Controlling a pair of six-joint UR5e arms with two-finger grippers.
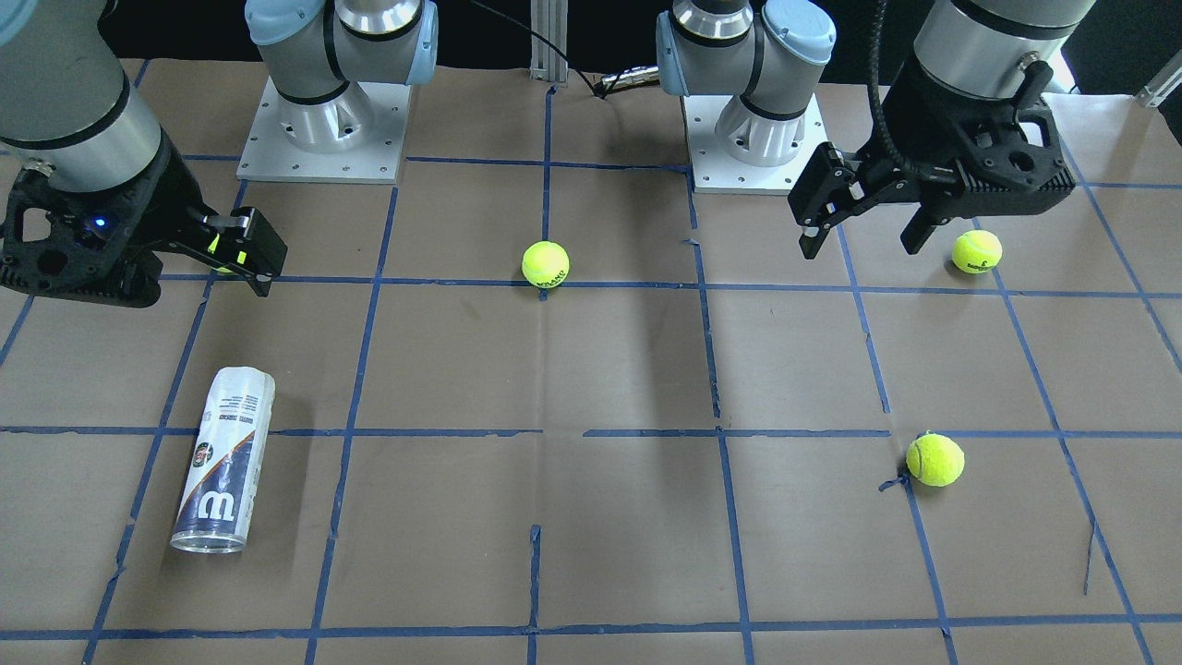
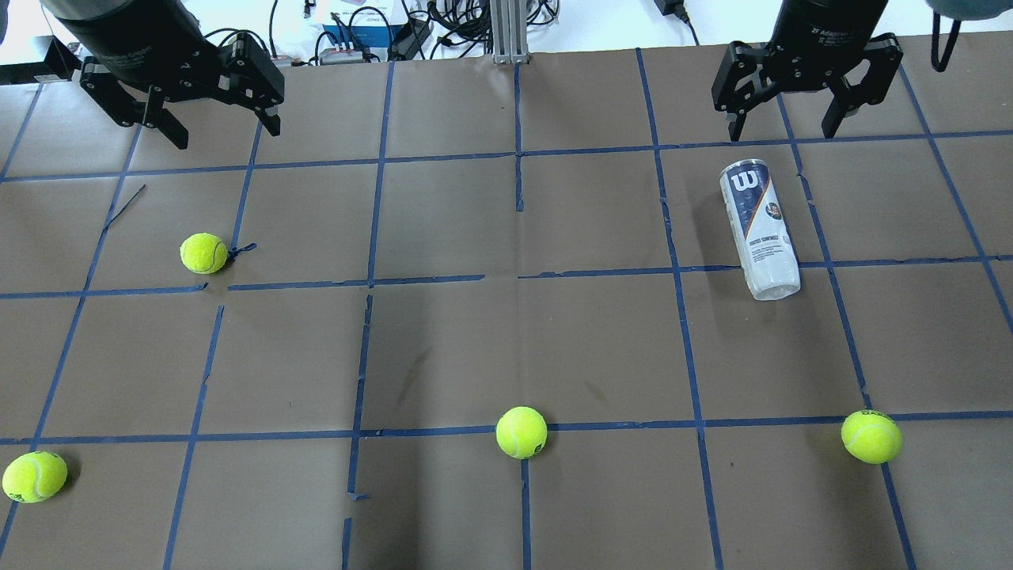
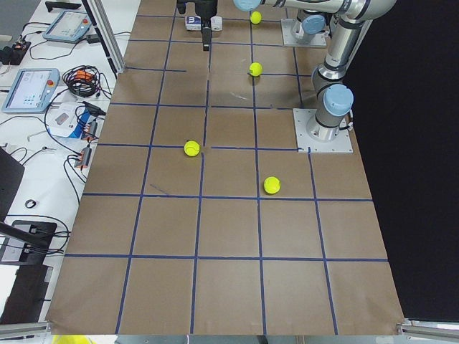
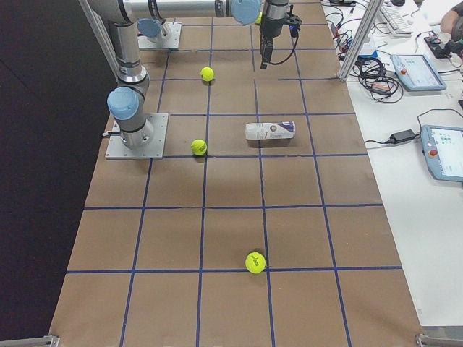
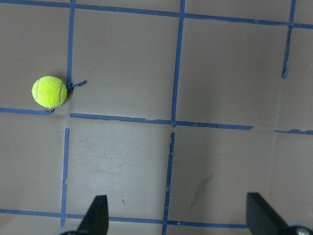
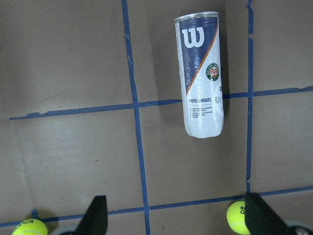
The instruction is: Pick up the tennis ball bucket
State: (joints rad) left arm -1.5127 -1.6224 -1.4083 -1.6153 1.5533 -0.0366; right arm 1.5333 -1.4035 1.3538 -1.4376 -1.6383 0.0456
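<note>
R gripper: fingers spread wide, empty, up off table, apart from bucket. L gripper: fingers spread, empty, far left. Bucket: slim clear can, white/navy label, white "W", round emblem, silvery rim. Lies on side, far right of table, rim end away from robot. Balls: 4, yellow-green, scattered, none touching bucket.

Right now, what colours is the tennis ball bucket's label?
White and navy on the tennis ball bucket, clearest in the right wrist-mounted view.
</note>
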